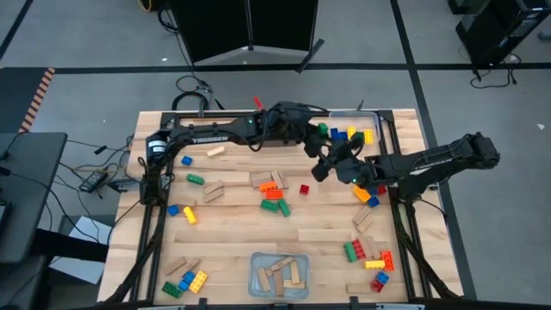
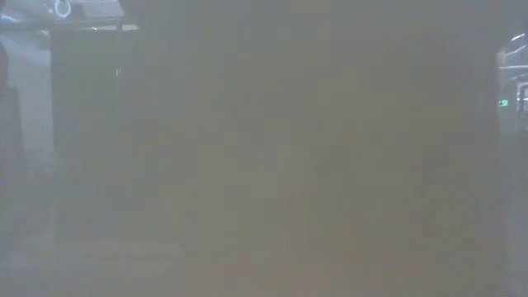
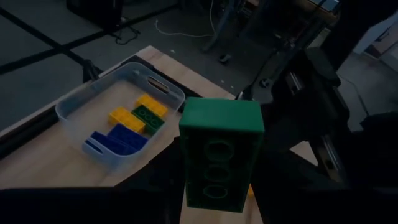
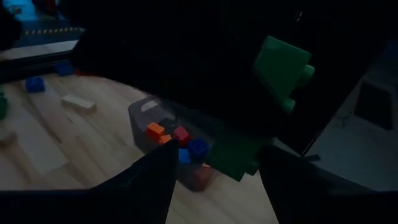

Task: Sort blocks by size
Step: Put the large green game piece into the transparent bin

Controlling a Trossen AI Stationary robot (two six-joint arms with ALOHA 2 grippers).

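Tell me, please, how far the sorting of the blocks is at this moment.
Done: wooden blocks lie in one clear bin; yellow, blue and green bricks lie in the other bin.
In hand: the left gripper holds a green brick beside that bin; the right gripper is close by.
Left: many loose blocks on the table.

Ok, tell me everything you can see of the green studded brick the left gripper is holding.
The green studded plastic brick is glossy, solid green and rectangular. Its hollow underside, showing three round tubes, faces the left wrist camera. It is held on end in the left gripper, whose dark fingers clamp its sides, lifted off the wooden table near the clear plastic bin of yellow, blue and green bricks. From above, only a small green patch shows.
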